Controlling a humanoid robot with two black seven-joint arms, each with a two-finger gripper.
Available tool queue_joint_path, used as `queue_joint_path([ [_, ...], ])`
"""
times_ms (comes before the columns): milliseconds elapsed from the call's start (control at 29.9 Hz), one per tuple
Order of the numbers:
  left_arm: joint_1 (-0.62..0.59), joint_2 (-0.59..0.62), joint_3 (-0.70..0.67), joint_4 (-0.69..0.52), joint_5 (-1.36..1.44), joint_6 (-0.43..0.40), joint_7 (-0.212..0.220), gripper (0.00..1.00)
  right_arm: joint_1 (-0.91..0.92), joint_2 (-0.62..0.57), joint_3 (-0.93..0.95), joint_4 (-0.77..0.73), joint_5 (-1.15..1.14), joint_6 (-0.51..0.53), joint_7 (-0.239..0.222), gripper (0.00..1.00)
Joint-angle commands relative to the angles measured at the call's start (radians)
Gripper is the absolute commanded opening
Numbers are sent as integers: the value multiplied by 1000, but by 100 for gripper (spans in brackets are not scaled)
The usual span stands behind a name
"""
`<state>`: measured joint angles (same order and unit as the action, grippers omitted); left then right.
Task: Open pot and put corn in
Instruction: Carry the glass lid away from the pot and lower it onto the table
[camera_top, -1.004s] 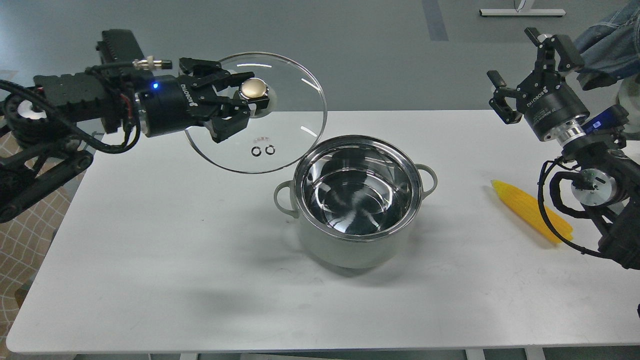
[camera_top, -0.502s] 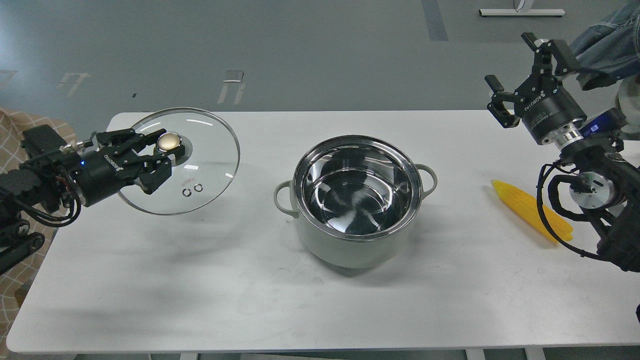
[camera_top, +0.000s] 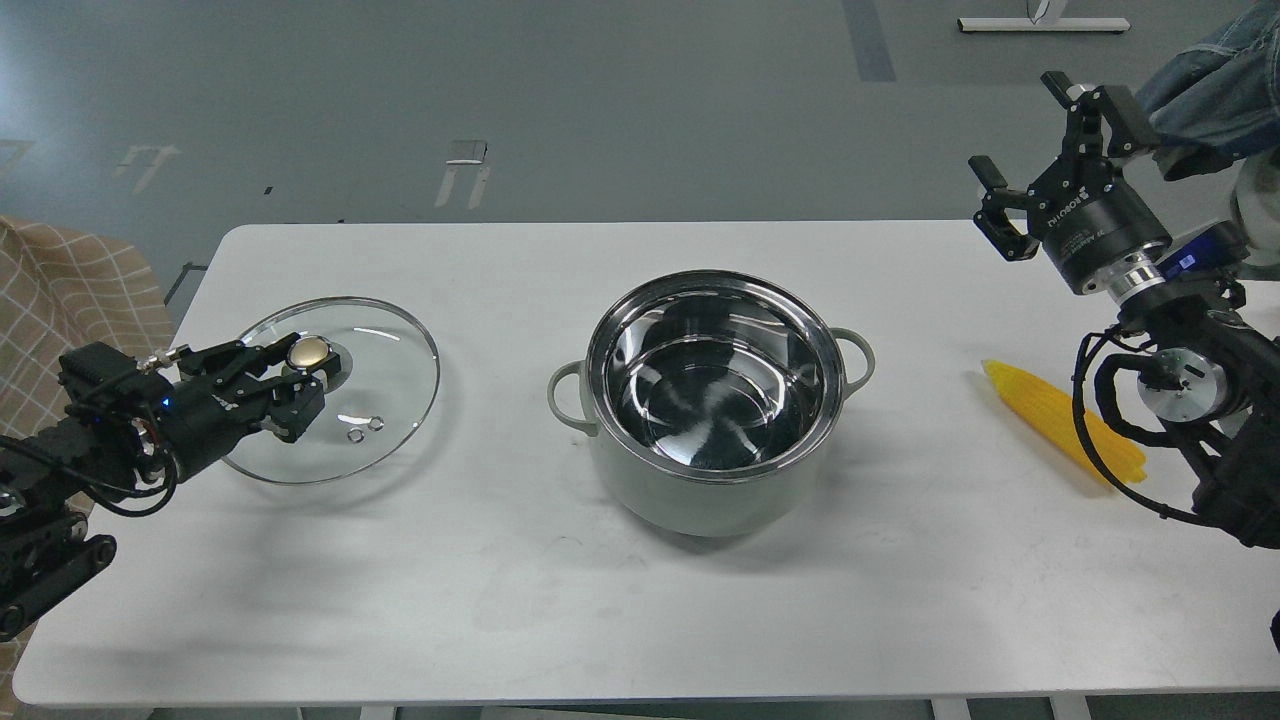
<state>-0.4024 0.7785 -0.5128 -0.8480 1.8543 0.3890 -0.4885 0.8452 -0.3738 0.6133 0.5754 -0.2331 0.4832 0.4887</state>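
The pale grey-green pot (camera_top: 712, 490) stands open at the table's middle, its steel inside empty. The glass lid (camera_top: 385, 370) with its gold knob (camera_top: 309, 351) lies low over the table's left side. My left gripper (camera_top: 302, 374) is shut on the knob. The yellow corn (camera_top: 1050, 415) lies on the table at the right, partly behind my right arm's cables. My right gripper (camera_top: 1045, 130) is open and empty, raised above the table's far right corner, well above the corn.
The white table (camera_top: 500, 600) has its left edge just beside my left arm. A checked cloth (camera_top: 70, 290) shows at the left, off the table. Someone's denim sleeve (camera_top: 1210, 90) is at the top right behind my right gripper.
My left gripper carried the lid from up beside the pot leftward and down to the table's left side. My right gripper sank slightly and stayed open.
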Motion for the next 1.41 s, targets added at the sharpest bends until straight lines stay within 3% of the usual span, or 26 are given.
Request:
queue_joint_path([
  [0,19,-28,0,46,-3,24,0,0,0,1,0,0,0,0,0,99],
  [335,30,-33,4,95,-35,30,0,15,0,3,-1,0,0,0,0,99],
  [469,31,-60,4,109,-35,30,0,28,-6,3,-1,0,0,0,0,99],
  [669,31,-70,4,130,-36,31,0,29,-8,3,-1,0,0,0,0,99],
  [736,31,-71,4,130,-36,31,0,36,-6,3,-1,0,0,0,0,99],
  [770,31,-70,4,130,-36,33,0,46,-6,3,0,0,0,0,0,99],
  [803,31,-70,4,130,-36,33,0,46,-6,3,0,0,0,0,0,99],
  [837,30,-71,2,130,-36,33,0,62,-6,3,0,0,0,0,0,99],
  [870,30,-71,2,130,-38,36,0,70,-6,3,-1,0,0,0,0,99],
  [971,30,-70,4,130,-56,37,0,80,-8,1,-1,0,0,0,0,99],
  [1305,-38,-36,-3,92,-248,11,0,89,-3,-5,-1,1,0,3,0,99],
  [1372,-108,26,-9,8,-378,-92,0,90,6,-13,-1,1,-2,3,0,99],
])
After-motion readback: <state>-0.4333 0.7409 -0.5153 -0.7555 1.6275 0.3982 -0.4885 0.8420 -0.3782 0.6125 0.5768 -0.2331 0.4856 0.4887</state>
